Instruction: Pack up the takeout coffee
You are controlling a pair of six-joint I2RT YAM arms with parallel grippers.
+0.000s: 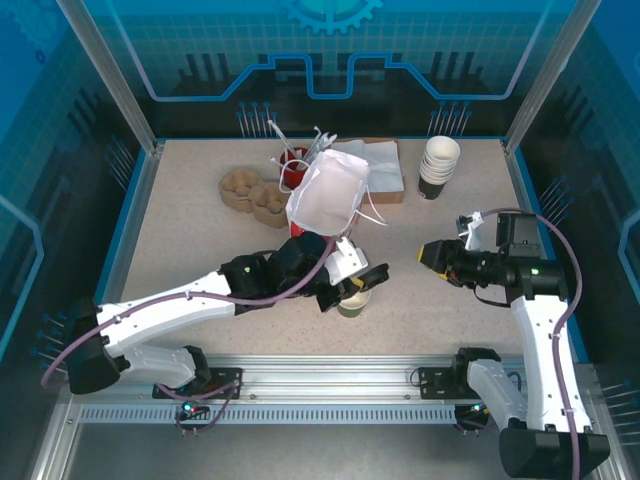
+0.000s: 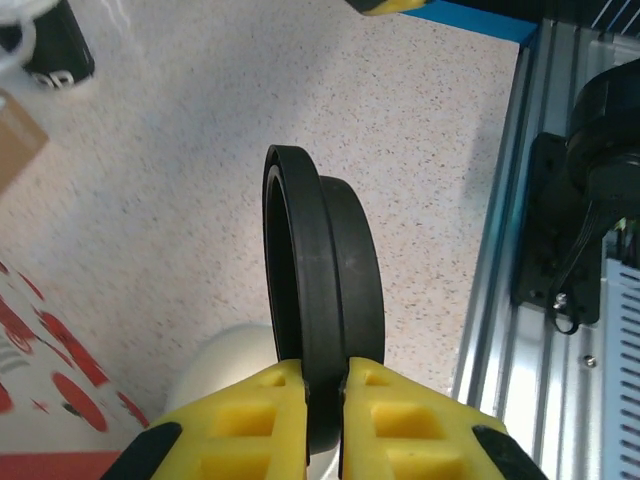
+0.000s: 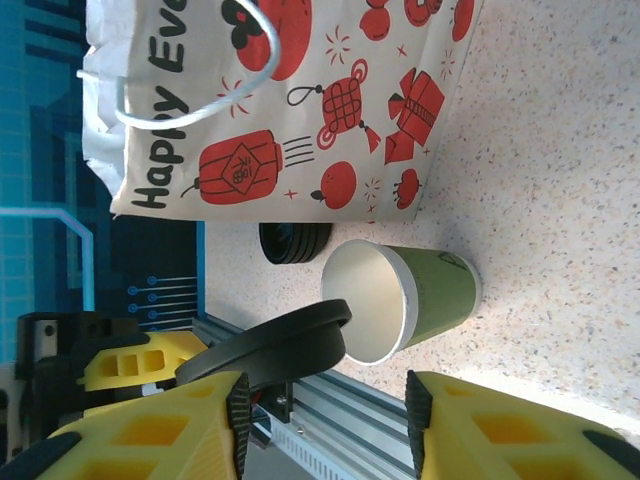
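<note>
Left gripper (image 2: 322, 378) clenched on black lid (image 2: 340, 290) rim; my right gripper (image 3: 328, 408) released, standing apart. Must level lid, centre over open cup (image 3: 445, 290), press evenly, avoid tipping.

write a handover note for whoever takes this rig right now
Left gripper: shut on the rim of the black lid, which it holds tilted close to the cup's mouth, not on it.
Right gripper: open and empty, facing the cup from the side, not touching it.
Green paper cup: upright on the table, lidless, beside the red-and-white paper bag.
Done: lid is in hand.
Left: seat the lid on the cup, then put the cup in the bag.
</note>
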